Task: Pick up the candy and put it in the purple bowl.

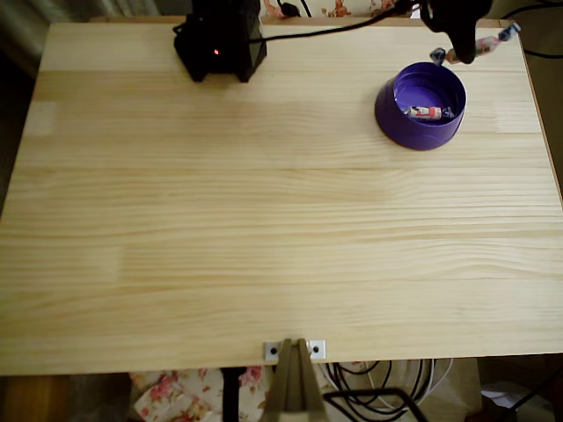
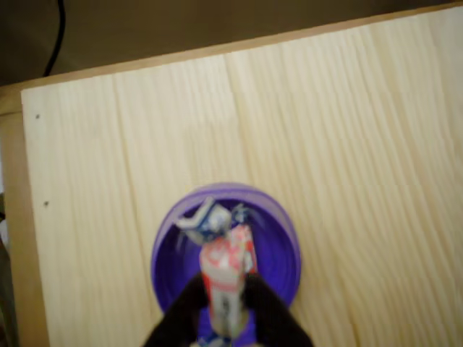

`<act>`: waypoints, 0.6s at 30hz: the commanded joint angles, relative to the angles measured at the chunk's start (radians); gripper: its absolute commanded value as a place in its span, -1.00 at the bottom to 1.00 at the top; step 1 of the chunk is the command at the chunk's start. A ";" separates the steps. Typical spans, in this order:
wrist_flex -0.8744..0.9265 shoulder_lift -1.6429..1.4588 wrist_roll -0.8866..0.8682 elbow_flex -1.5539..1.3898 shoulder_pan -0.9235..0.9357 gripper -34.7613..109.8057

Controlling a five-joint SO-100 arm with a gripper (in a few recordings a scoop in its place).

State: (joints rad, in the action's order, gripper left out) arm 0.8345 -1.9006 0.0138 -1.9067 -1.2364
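In the overhead view my black gripper (image 1: pixel 464 48) hangs at the far right back of the table, just behind the purple bowl (image 1: pixel 396 119). It is shut on the candy (image 1: pixel 489 41), whose blue-and-white twisted ends stick out on both sides. In the wrist view my gripper (image 2: pixel 225 290) pinches the pale pink candy (image 2: pixel 226 264) upright, one twisted end pointing up. The purple bowl (image 2: pixel 286 246) lies directly below it on the wood.
A shorter red-and-white candy (image 1: pixel 428 112) lies inside the bowl. The arm's black base (image 1: pixel 220 37) stands at the back centre. The table's right edge (image 1: pixel 544 132) runs close to the bowl. A metal clamp (image 1: pixel 295 350) sits at the front edge.
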 commanded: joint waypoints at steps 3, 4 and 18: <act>-0.078 0.002 -0.005 0.052 -0.009 -0.51; -0.086 0.000 -0.009 0.034 -0.009 -0.49; -0.095 -0.083 -0.029 -0.080 0.017 -0.25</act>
State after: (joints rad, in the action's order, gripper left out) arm 0.7424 -1.8684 0.0015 -1.9988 -1.2195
